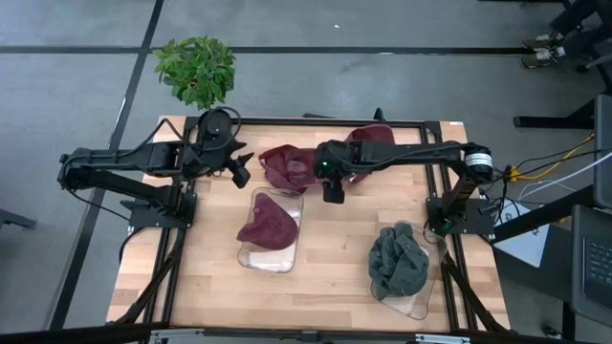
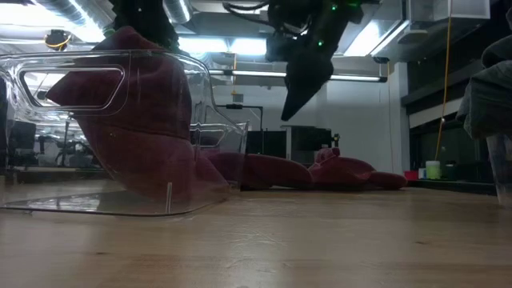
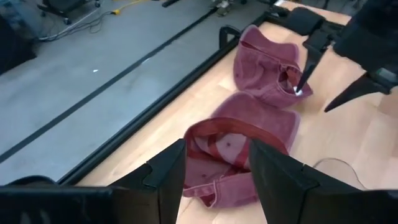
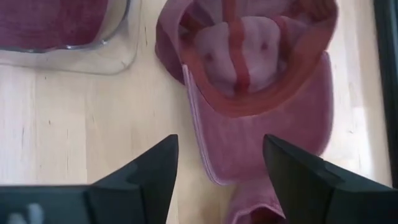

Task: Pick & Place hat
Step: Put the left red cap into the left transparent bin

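A maroon hat lies upturned on the table at the far middle, its inside showing. A second maroon hat lies behind it, toward the far right. My right gripper hangs open a little above the near hat's brim, pointing steeply down. My left gripper stands open to the left of the same hat, raised off the table. A clear bin in the middle holds a third maroon hat.
A second clear bin near the right front holds grey-green cloth. A potted plant stands beyond the far left corner. A black frame runs along the far edge. Bare wood lies between the bins.
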You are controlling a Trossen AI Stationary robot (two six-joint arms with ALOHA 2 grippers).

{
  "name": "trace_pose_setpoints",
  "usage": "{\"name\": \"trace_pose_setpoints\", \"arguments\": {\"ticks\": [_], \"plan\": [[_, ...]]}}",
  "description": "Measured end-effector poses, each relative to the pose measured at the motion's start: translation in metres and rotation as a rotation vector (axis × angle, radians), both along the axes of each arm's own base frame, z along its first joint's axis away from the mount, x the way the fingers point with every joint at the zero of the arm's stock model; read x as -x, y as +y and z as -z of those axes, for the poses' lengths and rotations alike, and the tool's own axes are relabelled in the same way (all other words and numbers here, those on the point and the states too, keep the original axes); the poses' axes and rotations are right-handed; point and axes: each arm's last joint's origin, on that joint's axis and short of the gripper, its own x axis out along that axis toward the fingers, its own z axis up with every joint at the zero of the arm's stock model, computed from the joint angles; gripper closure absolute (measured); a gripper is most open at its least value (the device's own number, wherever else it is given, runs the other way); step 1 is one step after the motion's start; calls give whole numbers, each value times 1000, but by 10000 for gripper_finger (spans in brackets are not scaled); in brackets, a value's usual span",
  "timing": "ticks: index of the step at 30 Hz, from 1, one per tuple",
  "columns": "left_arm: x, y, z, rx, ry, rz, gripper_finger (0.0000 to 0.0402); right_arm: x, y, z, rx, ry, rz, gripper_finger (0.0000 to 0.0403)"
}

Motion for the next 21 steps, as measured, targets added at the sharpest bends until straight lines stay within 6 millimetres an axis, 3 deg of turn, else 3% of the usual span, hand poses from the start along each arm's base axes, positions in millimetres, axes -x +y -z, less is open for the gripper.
{"name": "trace_pose_setpoints", "arguments": {"ticks": [9, 21], "plan": [[-3, -1, 2, 1, 40, 74, 233, -14, 1, 31, -95, 46, 61, 177], [-5, -2, 3, 45, 13, 57, 235, -30, -2, 71, -76, 131, -5, 179]]}}
